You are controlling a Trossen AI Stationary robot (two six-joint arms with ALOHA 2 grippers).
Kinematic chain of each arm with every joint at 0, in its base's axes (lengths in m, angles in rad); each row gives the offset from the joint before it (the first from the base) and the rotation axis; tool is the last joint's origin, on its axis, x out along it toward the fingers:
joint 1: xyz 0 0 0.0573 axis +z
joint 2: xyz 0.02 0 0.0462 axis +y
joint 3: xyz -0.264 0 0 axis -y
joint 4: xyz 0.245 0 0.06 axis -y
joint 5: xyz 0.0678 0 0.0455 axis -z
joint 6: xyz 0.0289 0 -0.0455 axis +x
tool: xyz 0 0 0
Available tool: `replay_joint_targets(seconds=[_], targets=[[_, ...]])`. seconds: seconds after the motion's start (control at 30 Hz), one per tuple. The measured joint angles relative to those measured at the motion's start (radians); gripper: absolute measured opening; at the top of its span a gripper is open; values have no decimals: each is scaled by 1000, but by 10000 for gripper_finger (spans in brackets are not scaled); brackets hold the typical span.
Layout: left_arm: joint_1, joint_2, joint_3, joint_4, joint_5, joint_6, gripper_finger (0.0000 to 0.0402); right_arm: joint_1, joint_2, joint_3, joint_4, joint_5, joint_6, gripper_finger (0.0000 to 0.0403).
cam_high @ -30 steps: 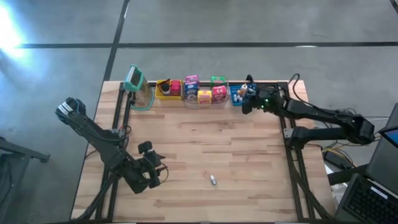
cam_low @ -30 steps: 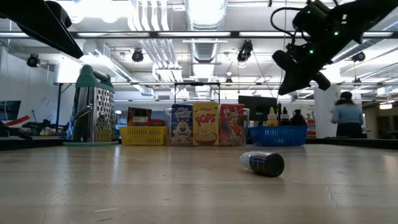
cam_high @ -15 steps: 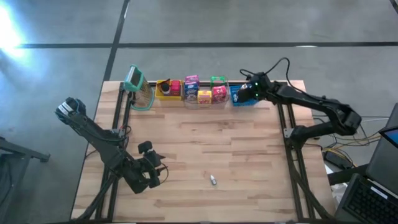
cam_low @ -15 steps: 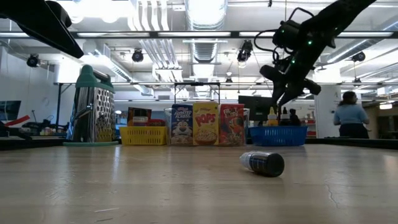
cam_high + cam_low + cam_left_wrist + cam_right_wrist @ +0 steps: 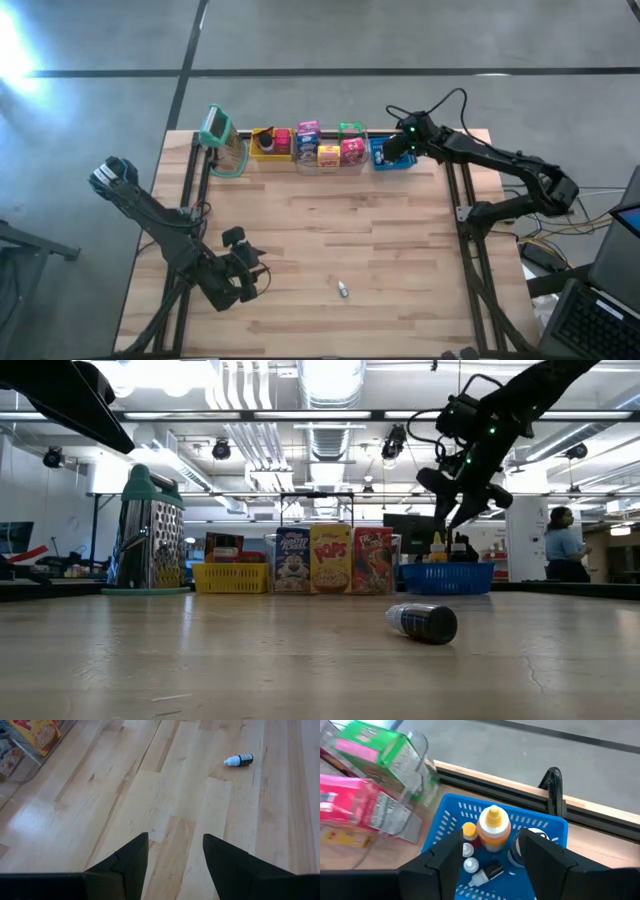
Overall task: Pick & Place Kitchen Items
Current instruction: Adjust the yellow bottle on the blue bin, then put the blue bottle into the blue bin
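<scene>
A small bottle (image 5: 343, 289) with a white cap and dark label lies on its side on the bare wood near the front middle, also seen as the bottle (image 5: 422, 622) and the bottle (image 5: 239, 760). My left gripper (image 5: 175, 850) hovers open above the table at the front left, and the left gripper (image 5: 248, 272) is well short of the bottle. My right gripper (image 5: 492, 862) stands open above the blue bin (image 5: 445, 810) at the far edge, and the right gripper (image 5: 395, 150) has nothing between its fingers. An orange-yellow squeeze bottle (image 5: 493, 827) stands upright in the bin among small white bottles (image 5: 468, 857).
Along the far edge stand a metal grater (image 5: 222, 140), a yellow bin (image 5: 266, 143), and a clear bin (image 5: 326, 150) with upright mini cereal boxes (image 5: 330, 560). The blue bin (image 5: 447, 577) is at the row's right end. A person (image 5: 562, 545) stands in the room beyond.
My right gripper has moved from just in front of the blue bin toward the table's far edge and a little left. It now hangs over the bin. The left arm and the lying bottle have kept still.
</scene>
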Motion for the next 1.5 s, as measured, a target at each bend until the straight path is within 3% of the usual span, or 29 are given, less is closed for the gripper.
replay_joint_targets(seconds=[0.73,1.1,1.3,1.5], targets=[[-1,0,0,0,2,0,195,-24,188,65,79,18,-126,124],[-1,0,0,0,4,0,195,-27,133,145,17,38,-177,166],[-1,0,0,0,4,0,195,56,35,253,-114,-42,-270,190],[-1,0,0,0,3,0,195,217,-39,367,-269,-36,-312,178]])
